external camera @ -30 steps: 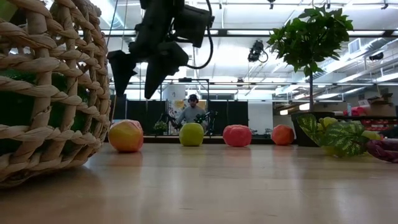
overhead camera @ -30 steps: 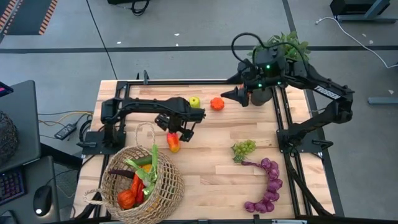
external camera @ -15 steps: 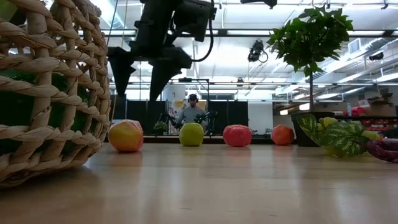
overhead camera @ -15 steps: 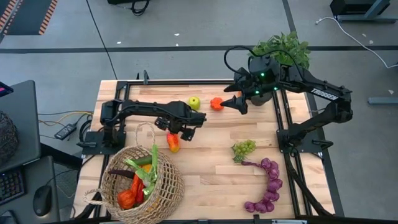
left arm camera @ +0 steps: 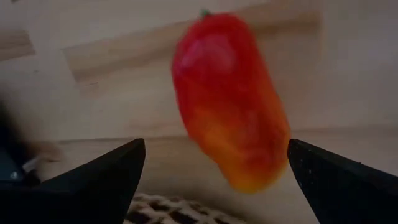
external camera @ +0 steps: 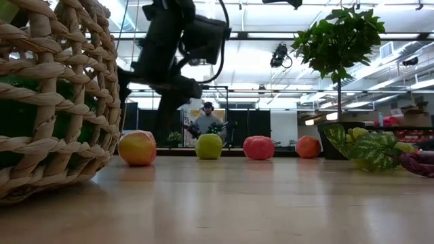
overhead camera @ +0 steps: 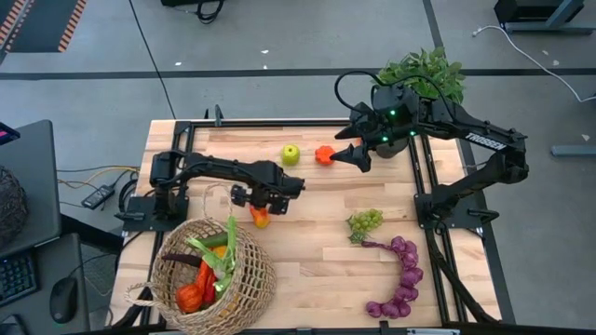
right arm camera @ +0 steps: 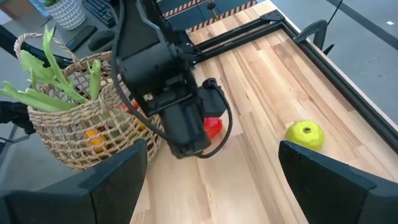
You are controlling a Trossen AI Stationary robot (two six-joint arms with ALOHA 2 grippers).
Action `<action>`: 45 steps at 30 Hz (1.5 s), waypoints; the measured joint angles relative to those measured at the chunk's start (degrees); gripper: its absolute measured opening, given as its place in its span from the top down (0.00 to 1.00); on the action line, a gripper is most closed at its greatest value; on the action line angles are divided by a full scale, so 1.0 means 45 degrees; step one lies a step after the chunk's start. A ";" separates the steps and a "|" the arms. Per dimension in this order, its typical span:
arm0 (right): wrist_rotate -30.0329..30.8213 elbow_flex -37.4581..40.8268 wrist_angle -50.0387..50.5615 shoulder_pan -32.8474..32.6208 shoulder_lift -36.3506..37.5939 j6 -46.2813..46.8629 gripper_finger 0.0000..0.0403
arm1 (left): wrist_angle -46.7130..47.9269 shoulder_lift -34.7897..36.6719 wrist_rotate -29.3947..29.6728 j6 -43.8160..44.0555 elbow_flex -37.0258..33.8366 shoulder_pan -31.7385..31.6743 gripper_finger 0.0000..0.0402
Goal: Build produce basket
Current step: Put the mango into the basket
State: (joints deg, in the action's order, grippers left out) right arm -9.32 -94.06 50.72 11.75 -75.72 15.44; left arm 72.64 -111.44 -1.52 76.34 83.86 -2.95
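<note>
The tan woven basket (overhead camera: pixel 212 272) stands at the table's near left with a leek and other produce in it. A red-orange pepper (left arm camera: pixel 227 99) lies on the table just beyond it. My left gripper (left arm camera: pixel 216 148) points down over the pepper, open, one finger on either side and apart from it. A green apple (overhead camera: pixel 291 154) and an orange-red tomato (overhead camera: pixel 323 154) lie farther back. My right gripper (overhead camera: pixel 350 154) hangs open high above the table beside the tomato. Green grapes (overhead camera: pixel 365 221) and a string of purple onions (overhead camera: pixel 400 274) lie at the right.
A leafy plant (overhead camera: pixel 424 70) stands at the far right corner behind my right arm. The low view shows another orange fruit (external camera: pixel 308 146) to the right of the tomato (external camera: pixel 259 147). Black frame rails (overhead camera: pixel 424 177) run along the table's edges. A person sits far behind the table.
My left gripper has come down toward the pepper and rolled about its own axis, staying open; its fingers now stand either side of the pepper. My right gripper shifted a little toward the tomato, then kept still. The produce has not moved.
</note>
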 joint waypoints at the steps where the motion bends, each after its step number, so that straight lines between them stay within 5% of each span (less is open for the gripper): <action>1: 0.0000 0.0000 0.0000 0.0000 0.0000 0.0000 0.09 | -0.0140 0.0000 0.0004 0.0156 -0.0127 -0.0013 0.00; 23: -0.0294 0.0000 -0.0002 0.0000 0.0000 0.0000 0.09 | -0.3677 0.0009 -0.0466 0.0189 -0.2307 -0.0188 0.00; 35: -0.0291 0.0000 -0.0185 0.0000 0.0000 0.0003 0.09 | -0.4511 0.0005 -0.0498 -0.1216 -0.1781 -0.0374 0.01; 45: -0.0288 0.0000 -0.0495 0.0000 0.0000 0.0339 0.09 | -0.4516 0.0005 -0.0549 -0.2500 -0.1299 -0.0479 0.19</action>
State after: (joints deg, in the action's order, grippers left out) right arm -10.62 -94.06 48.49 11.75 -75.72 16.97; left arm 52.31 -111.42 -3.99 65.10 78.02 -5.10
